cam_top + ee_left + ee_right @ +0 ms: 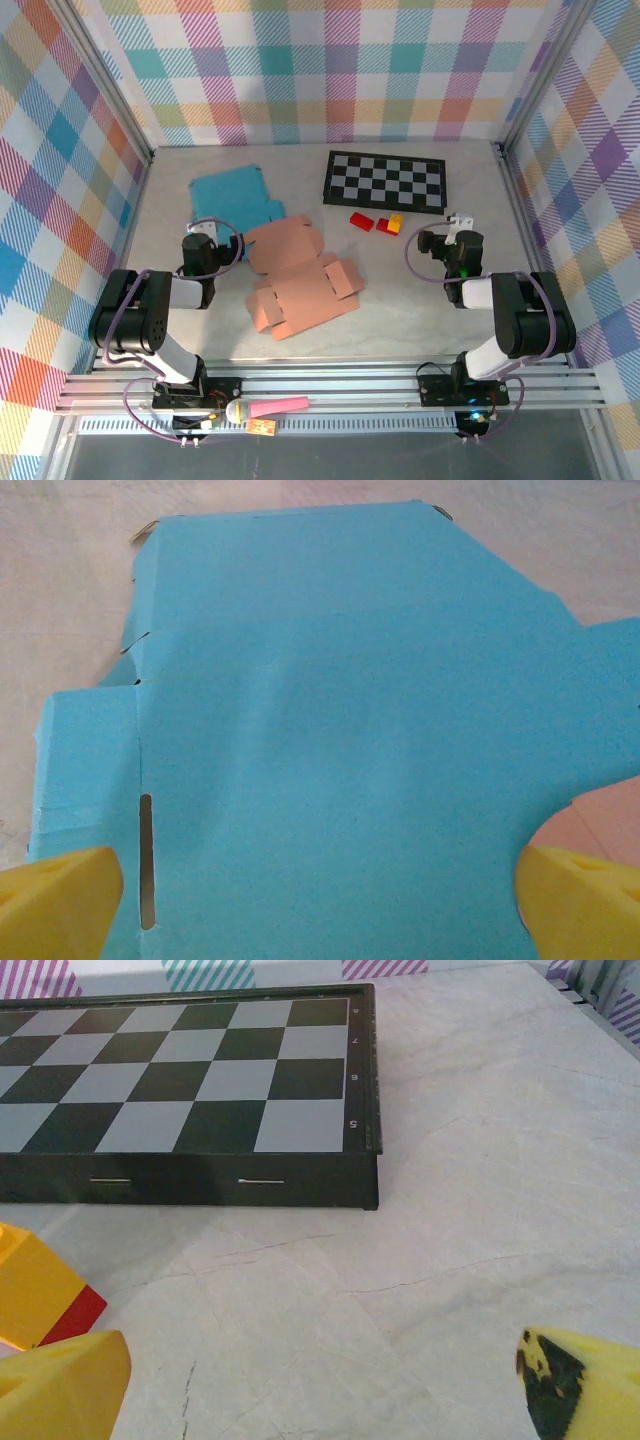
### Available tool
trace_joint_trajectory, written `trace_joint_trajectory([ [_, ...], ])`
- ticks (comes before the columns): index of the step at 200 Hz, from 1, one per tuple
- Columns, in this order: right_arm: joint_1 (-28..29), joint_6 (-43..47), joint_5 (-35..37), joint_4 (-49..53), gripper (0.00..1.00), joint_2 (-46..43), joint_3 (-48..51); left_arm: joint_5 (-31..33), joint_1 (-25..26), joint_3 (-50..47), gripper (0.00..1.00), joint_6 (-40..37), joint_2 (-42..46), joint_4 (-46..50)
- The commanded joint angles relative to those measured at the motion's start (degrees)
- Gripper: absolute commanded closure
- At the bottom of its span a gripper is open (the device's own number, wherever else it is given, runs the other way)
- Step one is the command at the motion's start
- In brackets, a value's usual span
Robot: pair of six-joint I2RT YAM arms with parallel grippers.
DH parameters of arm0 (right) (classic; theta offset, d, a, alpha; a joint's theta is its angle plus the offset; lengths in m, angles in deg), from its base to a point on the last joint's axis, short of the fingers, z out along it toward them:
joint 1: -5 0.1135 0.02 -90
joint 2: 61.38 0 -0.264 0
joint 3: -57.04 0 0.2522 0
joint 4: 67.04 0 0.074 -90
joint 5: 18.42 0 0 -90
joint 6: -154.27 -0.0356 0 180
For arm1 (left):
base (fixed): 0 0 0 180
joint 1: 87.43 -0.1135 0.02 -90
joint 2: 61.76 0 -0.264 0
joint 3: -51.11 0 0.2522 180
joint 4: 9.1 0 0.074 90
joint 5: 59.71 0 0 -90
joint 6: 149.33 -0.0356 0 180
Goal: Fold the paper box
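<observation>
An unfolded salmon paper box (298,275) lies flat in the middle of the table, with an unfolded blue paper box (232,196) flat behind it to the left. My left gripper (205,232) hovers over the blue sheet's near edge. In the left wrist view the blue sheet (330,710) spreads out under the left gripper (320,905), which is open, its yellow fingertips (60,900) far apart. My right gripper (457,224) stands open above bare table at the right, with nothing between the right gripper's (322,1388) fingers.
A black-and-white chessboard (386,181) lies at the back right, its edge (180,1090) ahead of the right gripper. Small red (361,221) and yellow (394,222) bricks sit in front of it; a yellow-red brick (30,1285) is near the right gripper's left finger.
</observation>
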Motion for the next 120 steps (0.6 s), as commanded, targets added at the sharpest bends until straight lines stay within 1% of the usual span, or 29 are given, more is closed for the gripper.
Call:
trace_joint_trajectory([
  [1,-0.12,-0.22,-0.14,-0.48,0.01,0.14,-1.03,-0.45,0.49,0.93,0.00,-0.69,0.10,-1.31],
  [120,-0.15,-0.22,-0.23,-0.89,0.01,-0.02,-0.79,-0.55,0.53,0.69,0.00,-0.73,0.27,-1.77],
])
